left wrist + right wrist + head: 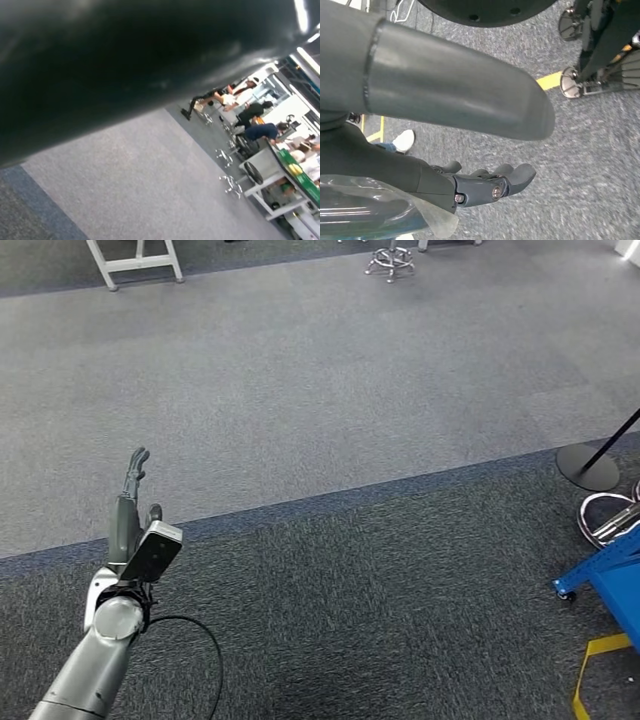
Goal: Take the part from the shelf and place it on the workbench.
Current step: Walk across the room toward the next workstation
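My left hand point(132, 502) is raised over the grey carpet at the lower left of the head view, its fingers stretched up and apart with nothing in them. In the right wrist view my right hand point(478, 185) hangs above the carpet, the thick grey thumb point(452, 85) apart from the dark fingers point(497, 182). Clear plastic point(369, 212) film lies against the back of the hand, and the hand holds nothing. Some of the film is cut off by the frame edge.
A blue cart point(607, 575) and a round black stand base point(587, 467) sit at the right, with yellow floor tape point(596, 655) beside them. A chair base point(390, 260) and white table legs point(136, 262) stand far ahead. People sit at workbenches point(264, 165). A person's white shoe point(405, 140) is close by.
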